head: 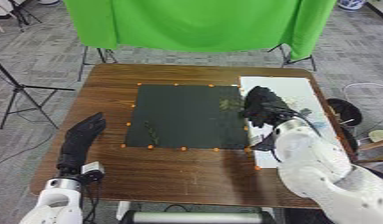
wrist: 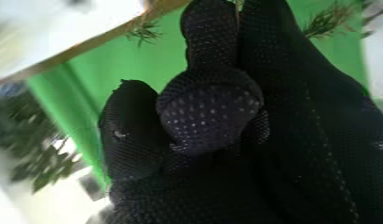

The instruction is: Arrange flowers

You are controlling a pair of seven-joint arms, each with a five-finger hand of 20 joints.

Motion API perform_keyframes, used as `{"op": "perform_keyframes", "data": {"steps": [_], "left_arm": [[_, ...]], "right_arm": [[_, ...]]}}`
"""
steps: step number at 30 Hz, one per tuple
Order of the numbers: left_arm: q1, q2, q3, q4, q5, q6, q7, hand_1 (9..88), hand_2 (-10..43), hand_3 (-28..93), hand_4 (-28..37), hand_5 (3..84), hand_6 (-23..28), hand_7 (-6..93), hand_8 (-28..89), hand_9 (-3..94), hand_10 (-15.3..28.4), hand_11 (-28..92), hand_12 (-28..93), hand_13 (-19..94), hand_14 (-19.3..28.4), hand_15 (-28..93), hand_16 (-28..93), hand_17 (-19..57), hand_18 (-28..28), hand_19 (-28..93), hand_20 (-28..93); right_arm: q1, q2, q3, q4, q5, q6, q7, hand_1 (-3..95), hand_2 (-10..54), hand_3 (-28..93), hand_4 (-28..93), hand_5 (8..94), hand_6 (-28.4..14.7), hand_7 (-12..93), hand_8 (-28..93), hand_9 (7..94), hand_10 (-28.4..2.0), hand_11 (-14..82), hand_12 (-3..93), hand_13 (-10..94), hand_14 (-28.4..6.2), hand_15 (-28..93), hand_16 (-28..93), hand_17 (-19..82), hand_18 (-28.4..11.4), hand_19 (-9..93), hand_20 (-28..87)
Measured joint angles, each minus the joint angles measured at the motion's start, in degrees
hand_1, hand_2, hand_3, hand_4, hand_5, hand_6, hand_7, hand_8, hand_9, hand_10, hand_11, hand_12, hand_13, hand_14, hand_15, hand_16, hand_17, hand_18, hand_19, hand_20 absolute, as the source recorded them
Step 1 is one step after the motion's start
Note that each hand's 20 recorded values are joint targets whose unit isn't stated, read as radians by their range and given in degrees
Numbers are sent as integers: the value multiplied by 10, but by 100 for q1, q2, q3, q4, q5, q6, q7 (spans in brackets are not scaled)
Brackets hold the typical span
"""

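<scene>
In the head view, my right hand [head: 261,102] is over the seam between the black mat [head: 183,117] and the white board [head: 298,92]. A green sprig [head: 229,104] sticks out beside its fingers over the mat. In the right wrist view, the thumb of my right hand [wrist: 210,112] presses against the fingers, and needle-like greenery [wrist: 330,20] shows past them; the stem inside the grip is hidden. Another thin green sprig [head: 152,132] lies on the mat's left part. My left hand [head: 83,135] hovers at the table's left side, fingers straight.
Pale flowers [head: 305,112] lie on the white board beside my right arm. Orange dots [head: 184,148] line the mat's edges on the brown table [head: 170,175]. A green cloth [head: 201,30] hangs beyond the far edge. A black bin [head: 346,111] stands off the right side.
</scene>
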Motion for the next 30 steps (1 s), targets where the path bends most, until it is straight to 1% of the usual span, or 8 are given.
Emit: {"op": "perform_keyframes", "data": {"steps": [5, 8, 15, 30], "left_arm": [[-20, 17, 0, 2, 2, -46, -38, 247, -95, 719, -247, 444, 32, 110, -66, 412, 125, 153, 107, 338, 139, 95, -5, 79, 88, 20, 164], [-23, 21, -1, 2, 2, -52, -56, 247, -95, 719, -247, 444, 32, 110, -66, 412, 125, 152, 107, 339, 140, 95, -5, 78, 88, 20, 164], [-23, 22, -8, 3, 2, -70, -87, 249, -95, 717, -245, 444, 32, 109, -66, 412, 125, 152, 108, 338, 140, 94, -5, 78, 88, 20, 164], [-78, 29, 18, 22, 27, -224, -146, 249, -95, 716, -245, 441, 30, 108, -65, 412, 124, 150, 109, 338, 140, 94, -5, 76, 90, 19, 163]], "right_arm": [[1004, -527, -1253, 373, 304, -25, -13, 562, -95, 639, -89, 719, -53, 421, 156, 937, -101, 361, 226, 937, -12, 599, 190, 761, -52, 886, 350], [1316, -849, -1648, 548, 417, -25, -13, 565, -95, 636, -95, 718, -52, 425, 155, 937, -100, 363, 225, 937, -11, 600, 189, 761, -53, 886, 351], [1508, -1343, -1815, 862, 463, 14, -3, 565, -95, 625, -106, 711, -51, 454, 155, 937, -99, 370, 219, 937, -13, 602, 186, 762, -52, 886, 350], [1668, -1768, -2083, 1475, 808, 255, 159, 549, -95, 594, -98, 703, -50, 491, 149, 937, -107, 372, 212, 937, -15, 600, 178, 769, -49, 881, 339]]}}
